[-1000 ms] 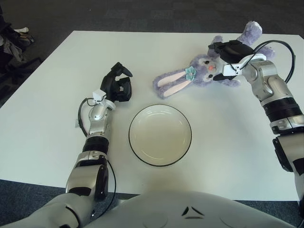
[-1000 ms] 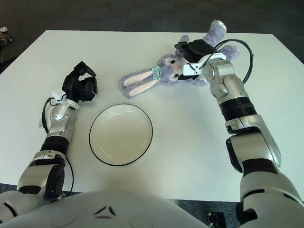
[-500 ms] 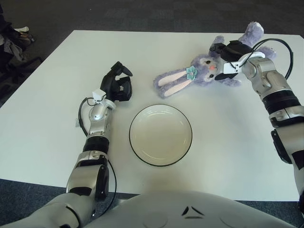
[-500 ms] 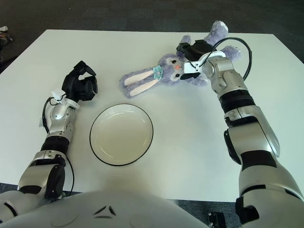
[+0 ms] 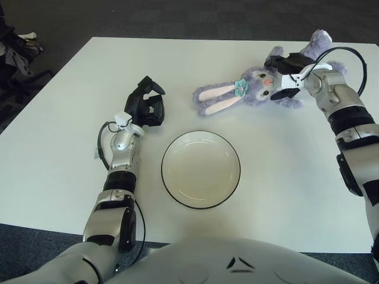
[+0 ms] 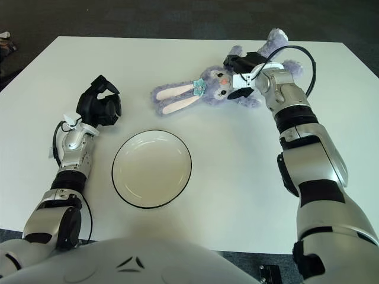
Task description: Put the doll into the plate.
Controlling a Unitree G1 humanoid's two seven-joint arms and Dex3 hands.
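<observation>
The doll (image 5: 256, 81) is a purple plush rabbit with long pink-lined ears and a teal bow. It lies on its back at the far right of the white table, ears pointing left. My right hand (image 5: 285, 64) is on its chest just right of the head, dark fingers still open on the plush. The plate (image 5: 201, 170), round and cream with a dark rim, sits empty at the centre front, well below the doll. Left of the plate is my left hand (image 5: 148, 105), raised with its fingers curled and holding nothing.
The white table (image 5: 65, 154) fills the view, with its far edge just behind the doll and dark carpet beyond. A cable loops from my right forearm (image 5: 346, 109) over the doll's legs. Dark objects (image 5: 15, 53) stand on the floor at far left.
My right hand has moved right and slightly back with the doll, whose head and ears shifted the same way and turned flatter. The left hand and plate have stayed put.
</observation>
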